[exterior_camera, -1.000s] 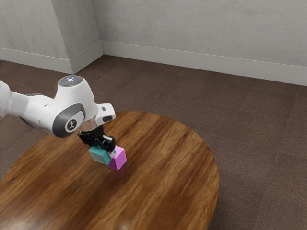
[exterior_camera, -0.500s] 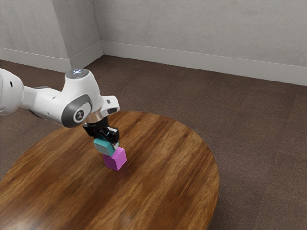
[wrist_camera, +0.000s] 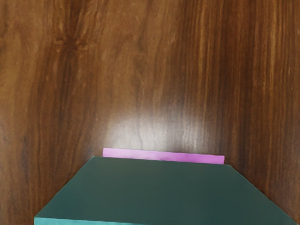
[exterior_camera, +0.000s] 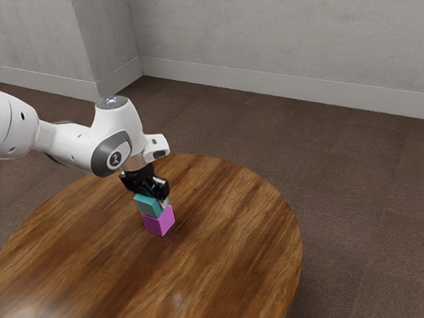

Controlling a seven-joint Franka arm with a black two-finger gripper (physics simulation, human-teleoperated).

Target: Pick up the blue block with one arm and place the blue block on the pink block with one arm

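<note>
The blue block, teal in colour, sits right over the pink block near the middle of the round wooden table. My gripper comes down on it from above, shut on the blue block's sides. Whether the blue block rests on the pink one or hangs just above it I cannot tell. In the wrist view the blue block lies just under my hand, and a thin strip of the pink block peeks out past its far edge.
The table's curved edge falls off toward the exterior view's right, with dark carpet floor beyond. Bare wood surrounds the two blocks on all sides.
My gripper lifted the blue block from beside the pink block, carried it toward the exterior view's right and brought it over the pink block's top.
</note>
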